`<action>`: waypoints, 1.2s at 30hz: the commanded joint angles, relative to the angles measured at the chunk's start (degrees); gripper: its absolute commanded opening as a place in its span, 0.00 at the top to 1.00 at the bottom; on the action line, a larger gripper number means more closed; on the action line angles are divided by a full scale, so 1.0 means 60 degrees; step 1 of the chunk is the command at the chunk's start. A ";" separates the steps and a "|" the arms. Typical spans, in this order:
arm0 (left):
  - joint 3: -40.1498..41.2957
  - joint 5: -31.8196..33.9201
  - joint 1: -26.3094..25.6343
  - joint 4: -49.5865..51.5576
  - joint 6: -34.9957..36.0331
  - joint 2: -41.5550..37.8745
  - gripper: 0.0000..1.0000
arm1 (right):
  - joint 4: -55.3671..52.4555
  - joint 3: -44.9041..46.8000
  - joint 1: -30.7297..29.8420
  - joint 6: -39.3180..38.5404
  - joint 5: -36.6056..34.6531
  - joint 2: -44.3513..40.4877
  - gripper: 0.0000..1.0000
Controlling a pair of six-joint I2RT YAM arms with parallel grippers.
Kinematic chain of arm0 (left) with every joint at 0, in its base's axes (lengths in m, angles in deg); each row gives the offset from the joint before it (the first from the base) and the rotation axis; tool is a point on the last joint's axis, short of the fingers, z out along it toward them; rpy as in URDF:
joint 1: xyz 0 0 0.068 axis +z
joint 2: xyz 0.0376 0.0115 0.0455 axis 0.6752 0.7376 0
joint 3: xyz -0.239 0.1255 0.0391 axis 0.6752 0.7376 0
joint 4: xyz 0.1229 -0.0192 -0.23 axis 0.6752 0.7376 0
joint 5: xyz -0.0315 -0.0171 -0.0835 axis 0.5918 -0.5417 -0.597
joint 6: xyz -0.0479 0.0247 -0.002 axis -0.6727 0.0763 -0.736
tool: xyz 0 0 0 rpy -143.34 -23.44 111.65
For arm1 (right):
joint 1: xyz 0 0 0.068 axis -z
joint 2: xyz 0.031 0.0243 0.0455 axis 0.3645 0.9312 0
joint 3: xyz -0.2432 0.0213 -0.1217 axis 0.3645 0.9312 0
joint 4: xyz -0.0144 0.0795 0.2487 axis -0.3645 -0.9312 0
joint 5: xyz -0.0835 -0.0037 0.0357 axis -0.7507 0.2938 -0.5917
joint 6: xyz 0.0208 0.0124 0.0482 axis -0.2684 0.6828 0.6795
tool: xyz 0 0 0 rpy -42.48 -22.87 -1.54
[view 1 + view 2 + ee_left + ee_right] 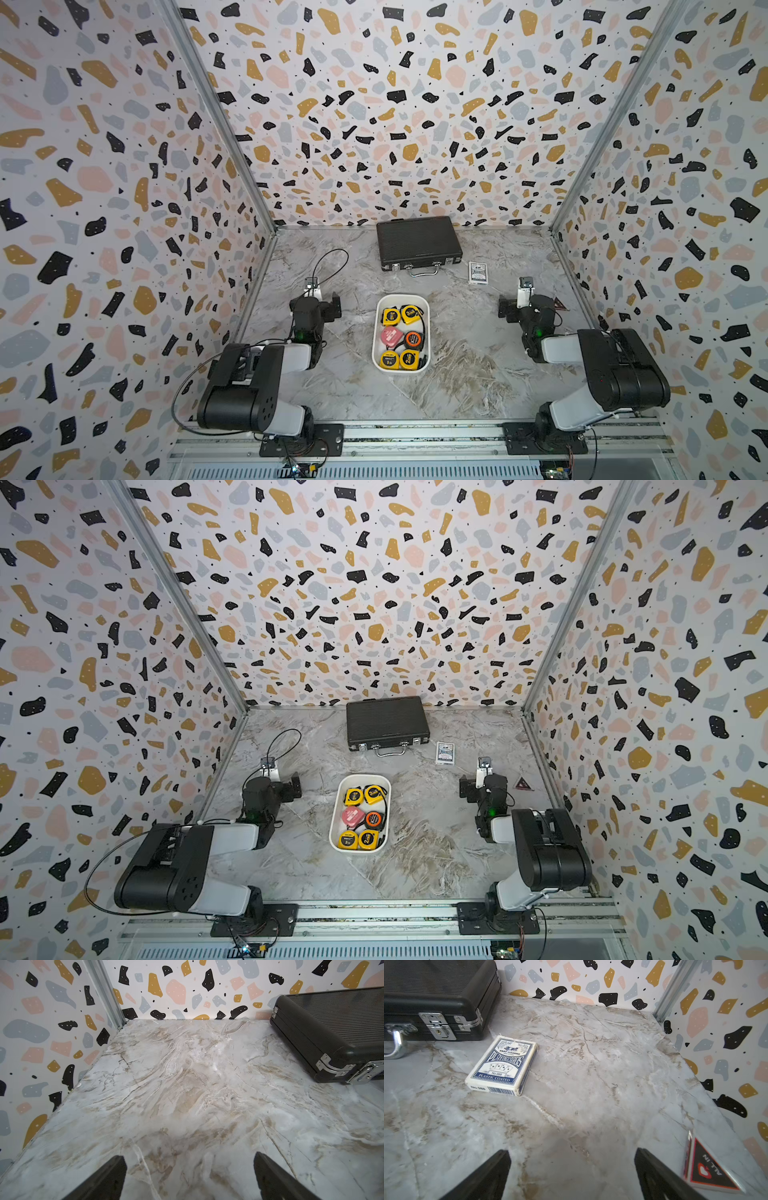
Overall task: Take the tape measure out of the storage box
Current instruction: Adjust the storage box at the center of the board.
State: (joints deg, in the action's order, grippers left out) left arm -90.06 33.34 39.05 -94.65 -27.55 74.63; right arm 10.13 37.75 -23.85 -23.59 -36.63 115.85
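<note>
Black, frame-cropped left claw [189, 1156] and right claw [572, 1151], both spread wide and empty, over grey marbled worktop [478, 374] within terrazzo-print walls [374, 124]; white rounded storage box [376, 332] at worktop centre, briefcase [417, 241] at its twelve o'clock, holds six tape measures [390, 336]: four yellow, one pink, one orange-black, labels illegible.

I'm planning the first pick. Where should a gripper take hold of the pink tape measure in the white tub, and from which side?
Come straight down from above: the pink tape measure lies flat in the storage box, only its top face exposed. Grip its case edges facing the yellow tape measures, probably; the box wall and the orange-black tape measure crowd its other two sides.
</note>
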 commanded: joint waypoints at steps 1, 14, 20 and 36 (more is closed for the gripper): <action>0.0183 0.0017 -0.0161 -0.0297 0.0315 -0.0257 0.00 | -0.0154 0.0046 0.0040 -0.0068 0.0035 -0.0312 0.01; 0.0060 -0.0324 -0.0032 -0.0094 0.0309 -0.0208 0.00 | -0.0181 0.0017 0.0040 -0.0080 0.0049 -0.0276 0.01; -0.0243 -0.0023 -0.0030 0.0724 0.0205 -0.0571 0.00 | -0.1527 -0.0286 -0.0160 -0.0353 0.0181 -0.1252 0.01; -0.4680 -0.1576 -0.0735 1.0997 -0.2043 -0.2807 0.00 | -1.1464 -0.4190 -0.2900 0.2892 0.2001 -0.3503 0.01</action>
State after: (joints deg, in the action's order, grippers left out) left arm -116.55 25.88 35.84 -42.67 -34.22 59.86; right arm -46.46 14.06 -39.61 -13.85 -32.76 96.40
